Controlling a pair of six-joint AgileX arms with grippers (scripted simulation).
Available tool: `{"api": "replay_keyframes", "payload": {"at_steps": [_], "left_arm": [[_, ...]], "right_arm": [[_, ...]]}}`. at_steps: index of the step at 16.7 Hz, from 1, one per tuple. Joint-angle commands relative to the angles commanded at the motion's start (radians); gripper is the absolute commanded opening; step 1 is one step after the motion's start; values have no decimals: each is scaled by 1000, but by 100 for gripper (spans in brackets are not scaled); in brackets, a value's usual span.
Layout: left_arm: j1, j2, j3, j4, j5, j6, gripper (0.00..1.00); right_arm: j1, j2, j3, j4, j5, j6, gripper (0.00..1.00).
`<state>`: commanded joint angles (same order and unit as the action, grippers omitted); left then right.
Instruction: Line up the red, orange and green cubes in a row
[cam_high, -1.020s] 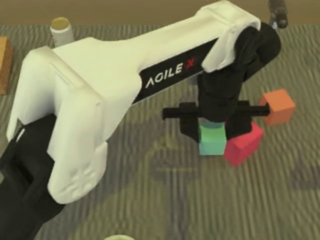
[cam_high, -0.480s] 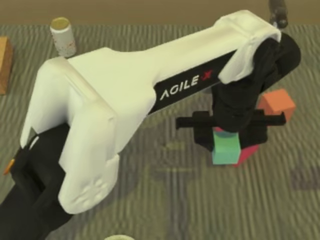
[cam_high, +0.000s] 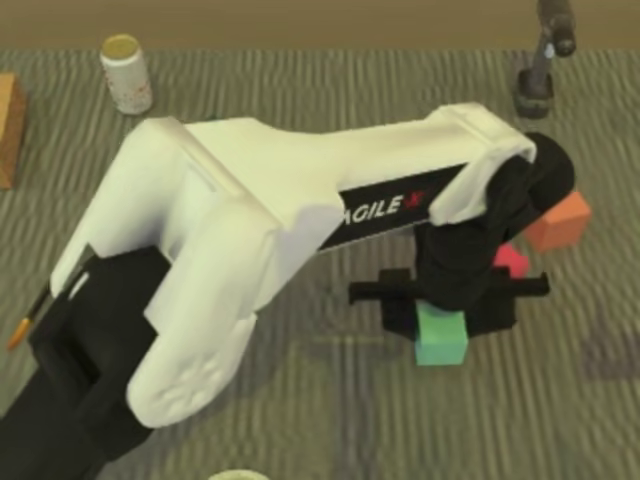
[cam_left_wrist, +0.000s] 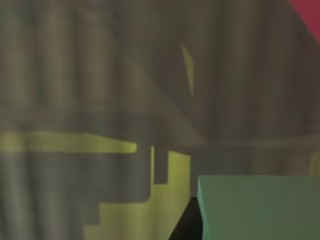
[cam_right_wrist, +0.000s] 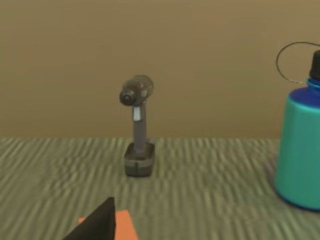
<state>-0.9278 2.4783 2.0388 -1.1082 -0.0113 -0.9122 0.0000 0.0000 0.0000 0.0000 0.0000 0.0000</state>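
My left gripper (cam_high: 447, 303) is shut on the small mint-green cube (cam_high: 441, 336), just in front of the red cube (cam_high: 510, 260). The gripper and wrist hide most of the red cube. The orange cube (cam_high: 560, 222) sits behind and to the right of the red one, partly under the wrist. In the left wrist view the green cube (cam_left_wrist: 260, 207) lies against a black finger (cam_left_wrist: 187, 222), and a red cube corner (cam_left_wrist: 307, 15) shows farther off. My right gripper (cam_right_wrist: 100, 225) is outside the top view and shows only as a dark tip beside an orange corner (cam_right_wrist: 126, 227).
A grey drill (cam_high: 540, 60) stands at the back right. A white can (cam_high: 126, 74) stands at the back left, and a cork block (cam_high: 10, 130) lies at the left edge. A blue bottle (cam_right_wrist: 300, 150) shows in the right wrist view. A pale round rim (cam_high: 238, 475) pokes in at the front edge.
My left arm carried the green cube to the right, then toward the table's front and lower. The cube now covers less of the red cube. The other cubes have not moved.
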Motion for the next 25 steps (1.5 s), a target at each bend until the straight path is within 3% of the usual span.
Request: {"api": "replay_keyframes", "payload": {"at_steps": [4, 17, 25], "left_arm": [[0, 0, -3, 3, 0, 0, 0], [0, 0, -3, 3, 0, 0, 98], [0, 0, -3, 3, 0, 0, 100]], "right_arm": [[0, 0, 0, 0, 0, 0, 100], [0, 0, 0, 0, 0, 0, 100], [0, 0, 0, 0, 0, 0, 100]]}}
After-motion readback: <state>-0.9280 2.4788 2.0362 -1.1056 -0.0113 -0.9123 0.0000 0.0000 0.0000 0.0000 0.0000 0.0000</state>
